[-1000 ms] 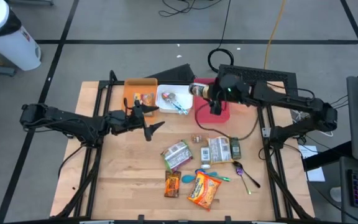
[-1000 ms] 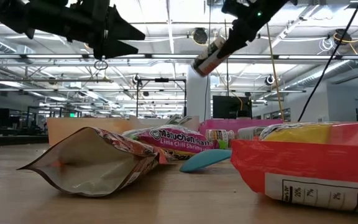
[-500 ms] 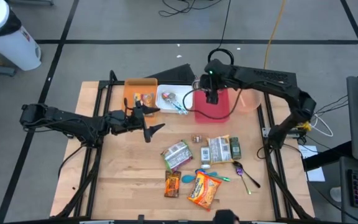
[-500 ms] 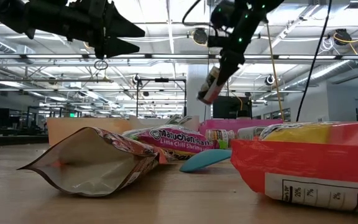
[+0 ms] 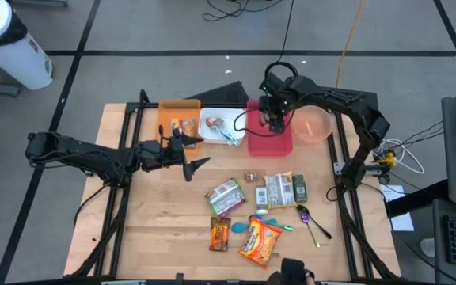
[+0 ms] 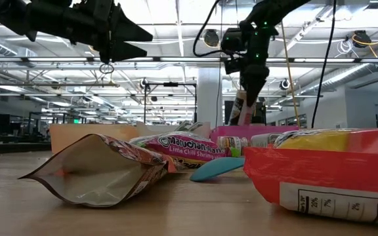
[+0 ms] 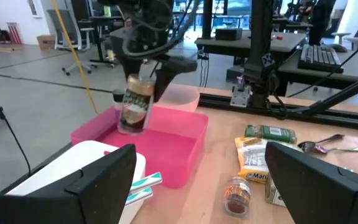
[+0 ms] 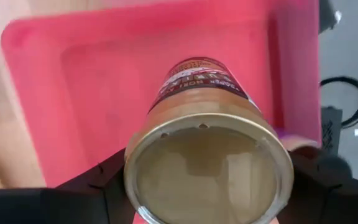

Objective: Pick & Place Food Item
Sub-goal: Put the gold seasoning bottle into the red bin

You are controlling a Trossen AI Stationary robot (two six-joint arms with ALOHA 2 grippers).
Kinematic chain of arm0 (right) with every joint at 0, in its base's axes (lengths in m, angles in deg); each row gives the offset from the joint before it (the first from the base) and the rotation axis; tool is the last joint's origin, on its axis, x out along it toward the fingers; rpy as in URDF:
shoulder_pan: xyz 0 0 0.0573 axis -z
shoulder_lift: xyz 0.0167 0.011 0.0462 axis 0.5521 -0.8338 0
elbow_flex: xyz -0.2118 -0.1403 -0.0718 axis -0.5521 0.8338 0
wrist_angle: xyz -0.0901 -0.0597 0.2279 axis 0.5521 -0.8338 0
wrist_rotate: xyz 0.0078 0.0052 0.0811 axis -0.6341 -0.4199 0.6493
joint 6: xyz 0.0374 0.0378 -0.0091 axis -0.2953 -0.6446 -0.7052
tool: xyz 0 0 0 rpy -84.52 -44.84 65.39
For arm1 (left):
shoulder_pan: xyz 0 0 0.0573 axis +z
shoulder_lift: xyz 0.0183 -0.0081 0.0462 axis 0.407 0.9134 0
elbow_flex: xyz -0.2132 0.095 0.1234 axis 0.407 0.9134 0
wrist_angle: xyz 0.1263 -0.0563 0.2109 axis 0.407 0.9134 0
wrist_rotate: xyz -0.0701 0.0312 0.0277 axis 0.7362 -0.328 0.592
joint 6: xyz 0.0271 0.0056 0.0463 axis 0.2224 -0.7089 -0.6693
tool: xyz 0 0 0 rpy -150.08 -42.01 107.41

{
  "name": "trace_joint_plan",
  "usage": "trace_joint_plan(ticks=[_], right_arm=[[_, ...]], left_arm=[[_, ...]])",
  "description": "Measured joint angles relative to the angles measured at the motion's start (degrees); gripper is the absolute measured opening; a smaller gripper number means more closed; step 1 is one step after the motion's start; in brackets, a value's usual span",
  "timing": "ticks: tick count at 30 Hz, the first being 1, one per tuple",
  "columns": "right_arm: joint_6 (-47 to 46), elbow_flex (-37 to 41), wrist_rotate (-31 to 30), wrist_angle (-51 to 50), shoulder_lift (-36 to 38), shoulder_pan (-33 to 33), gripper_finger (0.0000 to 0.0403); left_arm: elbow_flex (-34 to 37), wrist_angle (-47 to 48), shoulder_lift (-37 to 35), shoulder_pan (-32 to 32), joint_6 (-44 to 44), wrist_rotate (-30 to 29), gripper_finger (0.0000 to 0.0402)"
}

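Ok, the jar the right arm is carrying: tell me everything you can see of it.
The jar is a small round one that looks like glass, with a brownish fill, a dark printed label around its body and a gold-coloured lid. The right pincer grips it at the lid end, so it hangs nearly upright, base down, over the pink bin. Its base looks level with the bin's rim; whether it touches the floor cannot be told. Only the pincer is seen touching it.
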Motion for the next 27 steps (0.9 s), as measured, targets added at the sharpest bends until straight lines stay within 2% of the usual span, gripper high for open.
trace_joint_plan(ticks=[7,12,17,21,27], right_arm=[[-2.6,0.0,-1.4,-7.0,0.0,0.1,0.0269],[-4.1,0.0,-1.1,-7.4,0.0,1.9,0.0269],[-7.2,0.0,3.1,-8.3,0.0,5.6,0.0269],[-10.0,0.0,3.7,-9.9,0.0,7.9,0.0269],[-14.0,0.1,9.1,-9.3,0.0,11.5,0.0269]], left_arm=[[0.0,2.1,0.0,0.0,0.7,0.0,0.0365],[0.0,2.4,0.0,0.0,1.3,0.0,0.0365],[0.0,2.7,0.0,0.0,1.3,0.0,0.0365],[0.0,3.6,0.0,0.0,1.4,0.0,0.0365],[0.0,3.6,0.0,0.0,1.6,0.0,0.0365]])
